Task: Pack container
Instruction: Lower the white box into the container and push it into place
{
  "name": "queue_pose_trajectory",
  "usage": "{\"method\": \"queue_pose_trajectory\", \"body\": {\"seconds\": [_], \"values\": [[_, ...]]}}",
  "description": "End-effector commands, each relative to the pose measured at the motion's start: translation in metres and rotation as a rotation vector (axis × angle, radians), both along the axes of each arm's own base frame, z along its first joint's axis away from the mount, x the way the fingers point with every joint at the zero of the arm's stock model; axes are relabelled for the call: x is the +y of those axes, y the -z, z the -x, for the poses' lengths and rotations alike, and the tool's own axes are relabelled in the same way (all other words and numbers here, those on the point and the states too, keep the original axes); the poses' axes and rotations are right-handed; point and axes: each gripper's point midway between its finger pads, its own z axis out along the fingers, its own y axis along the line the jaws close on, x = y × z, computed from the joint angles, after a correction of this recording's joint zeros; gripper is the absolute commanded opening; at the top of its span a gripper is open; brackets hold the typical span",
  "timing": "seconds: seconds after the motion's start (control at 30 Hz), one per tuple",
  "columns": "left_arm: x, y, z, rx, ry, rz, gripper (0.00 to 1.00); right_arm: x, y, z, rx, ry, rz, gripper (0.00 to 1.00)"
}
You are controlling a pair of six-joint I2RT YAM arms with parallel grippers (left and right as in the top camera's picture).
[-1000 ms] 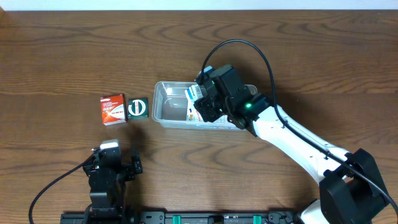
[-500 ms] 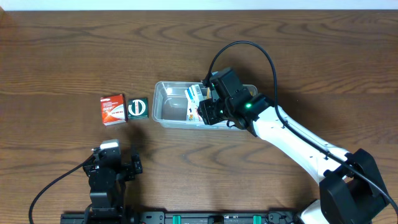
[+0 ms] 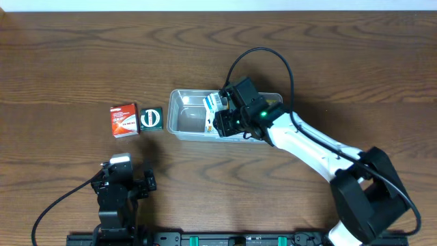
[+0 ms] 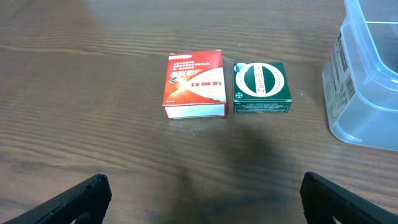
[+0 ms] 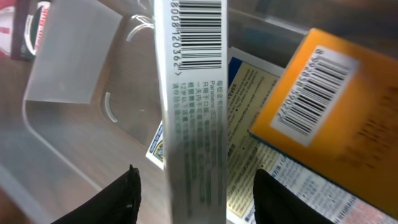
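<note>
The clear plastic container (image 3: 186,117) lies at the table's middle; its corner shows in the left wrist view (image 4: 367,74). My right gripper (image 3: 222,117) is down inside it. In the right wrist view its fingers (image 5: 196,177) are spread either side of a white barcoded box (image 5: 189,74), with gaps on both sides. An orange box (image 5: 311,93) and a blue-and-white printed box (image 5: 249,130) lie in the container beside it. My left gripper (image 3: 121,179) is open and empty near the front edge (image 4: 202,193).
A red box (image 3: 124,120) and a green box (image 3: 151,119) lie side by side left of the container, also in the left wrist view: red (image 4: 194,84), green (image 4: 261,87). The right arm reaches in from the front right.
My right gripper has moved down, deeper into the container with the white box. The left arm and the red and green boxes have not moved.
</note>
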Motion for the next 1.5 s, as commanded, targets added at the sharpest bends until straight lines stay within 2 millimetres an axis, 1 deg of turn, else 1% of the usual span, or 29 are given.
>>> {"method": "queue_pose_trajectory", "body": {"seconds": [0.0, 0.07, 0.1, 0.2, 0.27, 0.43, 0.5, 0.6, 0.63, 0.73, 0.9, 1.0, 1.1, 1.17, 1.23, 1.37, 1.47], "values": [[0.001, 0.006, 0.000, 0.008, -0.010, 0.007, 0.98, 0.007, 0.001, -0.001, 0.014, 0.008, -0.027, 0.52], [0.001, 0.006, 0.000, 0.008, -0.010, 0.007, 0.98, 0.008, 0.000, -0.003, 0.005, 0.008, -0.035, 0.50], [0.001, 0.006, 0.000, 0.008, -0.010, 0.007, 0.98, 0.009, -0.001, -0.004, 0.001, 0.008, -0.038, 0.46], [0.001, 0.006, 0.000, 0.008, -0.010, 0.007, 0.98, 0.011, -0.003, -0.007, -0.012, 0.007, -0.048, 0.30], [0.001, 0.006, 0.000, 0.008, -0.010, 0.007, 0.98, 0.011, -0.003, -0.007, -0.013, 0.008, -0.049, 0.25], [0.001, 0.006, 0.000, 0.008, -0.010, 0.007, 0.98, 0.011, -0.003, -0.006, -0.011, 0.007, -0.047, 0.25], [0.001, 0.006, 0.000, 0.008, -0.010, 0.007, 0.98, 0.010, -0.002, -0.006, -0.009, 0.007, -0.045, 0.33], [0.001, 0.006, 0.000, 0.008, -0.010, 0.007, 0.98, 0.010, -0.001, -0.006, -0.006, 0.007, -0.043, 0.42], [0.001, 0.006, 0.000, 0.008, -0.010, 0.007, 0.98, 0.010, -0.001, -0.006, -0.005, 0.007, -0.042, 0.44], [0.001, 0.006, 0.000, 0.008, -0.010, 0.007, 0.98, 0.010, 0.001, -0.006, -0.003, 0.007, -0.040, 0.44], [0.001, 0.006, 0.000, 0.008, -0.010, 0.007, 0.98, 0.009, 0.002, -0.006, -0.012, -0.005, -0.026, 0.41], [0.001, 0.006, 0.000, 0.008, -0.010, 0.007, 0.98, 0.007, 0.004, -0.006, -0.017, -0.008, -0.012, 0.36], [0.001, 0.006, 0.000, 0.008, -0.010, 0.007, 0.98, -0.001, 0.008, -0.006, -0.022, -0.007, 0.035, 0.34], [0.001, 0.006, 0.000, 0.008, -0.010, 0.007, 0.98, -0.009, 0.012, -0.006, -0.030, -0.001, 0.079, 0.29], [0.001, 0.006, 0.000, 0.008, -0.010, 0.007, 0.98, -0.011, 0.013, -0.007, -0.039, -0.005, 0.097, 0.27], [0.001, 0.006, 0.000, 0.008, -0.010, 0.007, 0.98, -0.011, 0.010, -0.010, -0.090, -0.069, 0.117, 0.25], [0.001, 0.006, 0.000, 0.008, -0.010, 0.007, 0.98, -0.010, 0.000, -0.014, -0.169, -0.160, 0.140, 0.24]]}}
